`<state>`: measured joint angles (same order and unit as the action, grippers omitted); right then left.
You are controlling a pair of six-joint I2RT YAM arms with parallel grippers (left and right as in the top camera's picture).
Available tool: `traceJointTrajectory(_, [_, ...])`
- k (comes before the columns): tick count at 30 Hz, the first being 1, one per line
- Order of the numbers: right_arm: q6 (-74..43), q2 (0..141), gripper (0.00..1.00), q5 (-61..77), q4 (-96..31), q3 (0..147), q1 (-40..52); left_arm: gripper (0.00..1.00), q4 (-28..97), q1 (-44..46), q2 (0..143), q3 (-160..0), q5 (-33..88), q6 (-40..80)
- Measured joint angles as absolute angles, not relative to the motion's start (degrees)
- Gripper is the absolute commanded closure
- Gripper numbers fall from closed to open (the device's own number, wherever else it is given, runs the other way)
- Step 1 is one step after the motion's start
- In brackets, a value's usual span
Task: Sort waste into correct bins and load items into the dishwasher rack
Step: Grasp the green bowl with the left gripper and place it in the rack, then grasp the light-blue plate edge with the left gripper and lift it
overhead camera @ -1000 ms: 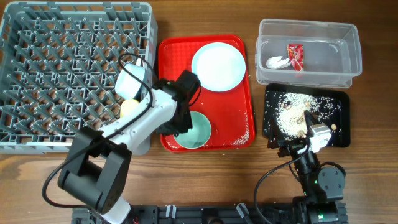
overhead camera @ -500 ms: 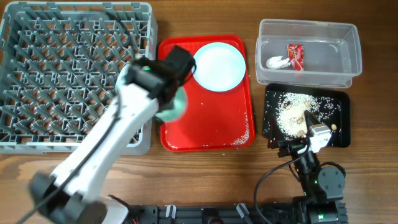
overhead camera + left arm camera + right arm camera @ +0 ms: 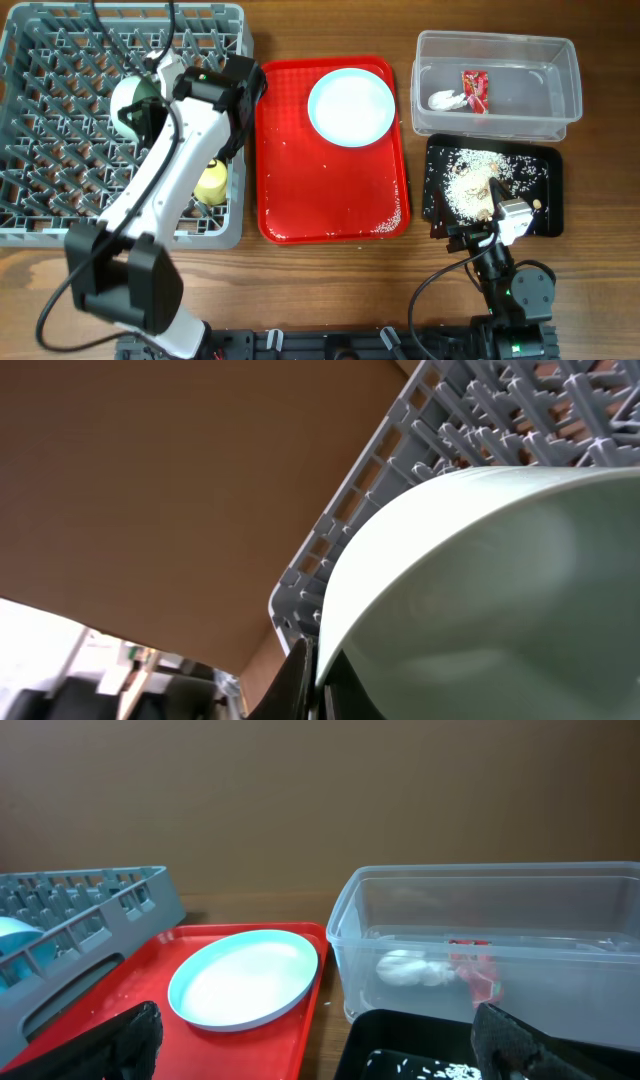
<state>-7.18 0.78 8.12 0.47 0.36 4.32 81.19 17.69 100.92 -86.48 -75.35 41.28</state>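
Seen from above, we find the grey dishwasher rack [image 3: 30, 232] filling the table's [image 3: 330, 285] 9 to 11 o'clock side. The left gripper [image 3: 143, 108] hangs over the rack's middle. It pinches the rim of a mint-green bowl [image 3: 124, 103], which is tilted on edge above the upright pegs [image 3: 70, 150]. In the left wrist view one dark finger [image 3: 298, 675] shows against the bowl's edge, and the bowl fills most of the right half. The left arm [image 3: 170, 185] crosses the rack from 5 o'clock. A yellow cup [image 3: 211, 182] sits among the pegs just beside the arm, toward the rack's 4 o'clock corner.

At the table's centre lies the red serving tray [image 3: 330, 190], with the pale blue plate [image 3: 351, 107] at its 1 o'clock corner and loose rice grains [image 3: 392, 215] at its 4 o'clock corner.

At 2 o'clock the clear tub [image 3: 497, 40] holds the red wrapper [image 3: 473, 88] and white napkin [image 3: 446, 100] side by side. The black tray [image 3: 545, 200] at 4 o'clock carries the rice scraps [image 3: 468, 188]. The right gripper [image 3: 497, 212] sits at that tray's 6 o'clock edge. Its fingers [image 3: 130, 1040] are spread wide and hold nothing.
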Motion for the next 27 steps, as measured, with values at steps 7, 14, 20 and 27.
traceJointTrajectory(7, [-7.2, 0.8, 0.00, 8.1, 0.5, 0.4, 4.3, 0.96, 79.6, 14.1, 110.4, -86.4, -76.9, 41.8])
traceJointTrajectory(14, [-7.2, 0.8, 0.00, 8.1, 0.5, 0.4, 4.3, 0.96, 79.5, 12.8, 115.3, -86.4, -77.1, 42.5])
traceJointTrajectory(20, [-7.2, 0.8, 0.00, 8.1, 0.5, 0.4, 4.3, 0.89, 79.7, 15.3, 115.3, -86.4, -75.9, 42.8])
traceJointTrajectory(27, [-7.2, 0.8, 0.00, 8.1, 0.5, 0.4, 4.3, 0.23, 79.0, 20.1, 116.7, -86.4, -67.8, 42.8])
